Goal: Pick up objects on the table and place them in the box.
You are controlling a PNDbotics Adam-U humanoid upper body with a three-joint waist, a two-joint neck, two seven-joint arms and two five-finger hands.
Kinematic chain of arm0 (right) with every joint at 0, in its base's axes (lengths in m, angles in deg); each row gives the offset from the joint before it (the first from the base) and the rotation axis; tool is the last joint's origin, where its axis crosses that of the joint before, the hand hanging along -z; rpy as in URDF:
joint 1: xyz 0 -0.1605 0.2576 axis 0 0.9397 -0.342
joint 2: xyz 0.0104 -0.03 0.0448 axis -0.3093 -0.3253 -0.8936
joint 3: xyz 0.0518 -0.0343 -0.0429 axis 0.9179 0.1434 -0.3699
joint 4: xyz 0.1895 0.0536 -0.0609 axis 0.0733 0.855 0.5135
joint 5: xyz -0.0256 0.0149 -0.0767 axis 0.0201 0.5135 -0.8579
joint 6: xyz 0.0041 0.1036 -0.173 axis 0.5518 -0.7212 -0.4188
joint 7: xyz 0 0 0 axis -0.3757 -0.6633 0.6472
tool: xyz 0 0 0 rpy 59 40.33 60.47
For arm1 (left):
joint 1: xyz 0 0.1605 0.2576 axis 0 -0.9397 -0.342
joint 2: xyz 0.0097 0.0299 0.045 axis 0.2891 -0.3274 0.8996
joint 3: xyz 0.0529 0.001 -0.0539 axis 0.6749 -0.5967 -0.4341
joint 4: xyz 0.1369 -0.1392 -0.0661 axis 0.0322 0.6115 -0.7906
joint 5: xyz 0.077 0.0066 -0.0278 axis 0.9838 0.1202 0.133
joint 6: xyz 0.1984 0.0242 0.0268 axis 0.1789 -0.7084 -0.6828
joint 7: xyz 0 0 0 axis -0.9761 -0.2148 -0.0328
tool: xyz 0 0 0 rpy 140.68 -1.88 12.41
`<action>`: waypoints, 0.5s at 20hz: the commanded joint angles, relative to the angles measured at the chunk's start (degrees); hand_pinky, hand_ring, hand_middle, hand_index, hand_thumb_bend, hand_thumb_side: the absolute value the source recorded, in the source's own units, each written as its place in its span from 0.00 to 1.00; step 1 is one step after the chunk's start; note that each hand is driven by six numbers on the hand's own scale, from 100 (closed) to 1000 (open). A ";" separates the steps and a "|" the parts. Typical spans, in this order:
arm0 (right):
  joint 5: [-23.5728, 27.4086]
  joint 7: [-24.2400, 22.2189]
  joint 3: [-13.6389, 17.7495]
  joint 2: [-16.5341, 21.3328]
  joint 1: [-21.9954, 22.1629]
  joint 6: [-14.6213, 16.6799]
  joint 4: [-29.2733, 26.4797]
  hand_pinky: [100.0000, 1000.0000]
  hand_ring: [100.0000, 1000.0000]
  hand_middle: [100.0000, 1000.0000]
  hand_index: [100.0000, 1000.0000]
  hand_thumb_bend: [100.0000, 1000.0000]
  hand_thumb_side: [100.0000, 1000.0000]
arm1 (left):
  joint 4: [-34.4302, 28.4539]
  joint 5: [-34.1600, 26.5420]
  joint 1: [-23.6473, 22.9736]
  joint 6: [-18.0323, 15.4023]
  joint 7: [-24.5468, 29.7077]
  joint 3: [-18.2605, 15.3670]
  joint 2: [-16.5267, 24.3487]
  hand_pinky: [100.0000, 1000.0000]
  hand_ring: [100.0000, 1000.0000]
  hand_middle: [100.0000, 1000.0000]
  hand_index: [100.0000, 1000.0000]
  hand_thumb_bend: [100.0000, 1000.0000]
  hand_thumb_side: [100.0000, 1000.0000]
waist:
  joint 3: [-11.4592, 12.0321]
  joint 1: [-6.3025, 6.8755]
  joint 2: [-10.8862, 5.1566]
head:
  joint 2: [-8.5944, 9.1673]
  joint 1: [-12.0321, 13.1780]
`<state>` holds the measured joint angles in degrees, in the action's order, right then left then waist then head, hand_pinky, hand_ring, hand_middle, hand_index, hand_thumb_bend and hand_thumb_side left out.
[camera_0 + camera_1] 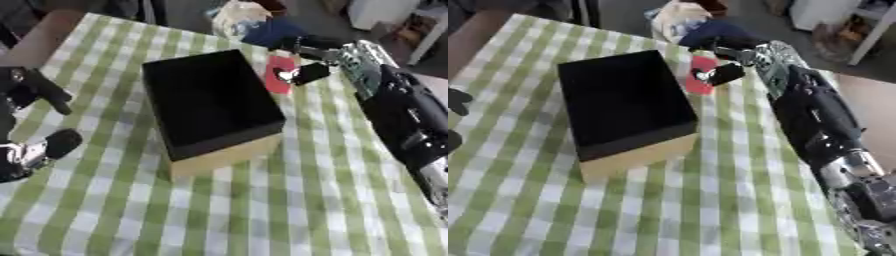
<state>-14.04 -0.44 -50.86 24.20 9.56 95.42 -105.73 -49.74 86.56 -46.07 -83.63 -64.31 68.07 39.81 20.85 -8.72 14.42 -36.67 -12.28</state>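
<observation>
You are reaching your right hand (308, 72) across the counter (289, 200) to the red object (277, 75), which is lying flat just beside the box's (210, 100) far right wall. Your fingers (726, 73) are curling onto it, probably to lift it over the rim. Your left hand (35, 92) is idling open at the left edge.

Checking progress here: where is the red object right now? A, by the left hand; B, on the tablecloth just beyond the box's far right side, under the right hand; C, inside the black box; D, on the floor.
B: the red object lies on the cloth beside the box, with the right hand on it.
</observation>
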 commanded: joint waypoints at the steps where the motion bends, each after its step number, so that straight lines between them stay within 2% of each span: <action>1: 1.46 -1.77 0.13 1.68 -1.02 1.09 -0.93 0.87 0.97 0.97 1.00 0.00 0.72 | -0.59 0.13 0.33 -0.13 0.35 -0.59 0.12 0.65 0.41 0.36 0.52 0.70 0.34 | -0.19 0.75 -1.00 | 0.40 -0.25; 10: 4.95 -5.43 -0.66 1.89 -1.75 2.78 -3.72 0.87 0.98 0.97 1.00 0.00 0.70 | -0.32 0.19 -0.01 -0.15 0.55 -0.77 0.07 0.65 0.41 0.36 0.52 0.70 0.34 | -0.94 1.11 -1.58 | 0.23 -0.58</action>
<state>-9.94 -5.22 -51.51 24.21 9.37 97.78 -107.77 -49.39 86.58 -46.53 -83.71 -63.95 67.74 39.78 19.98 -8.25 14.10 -36.68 -12.57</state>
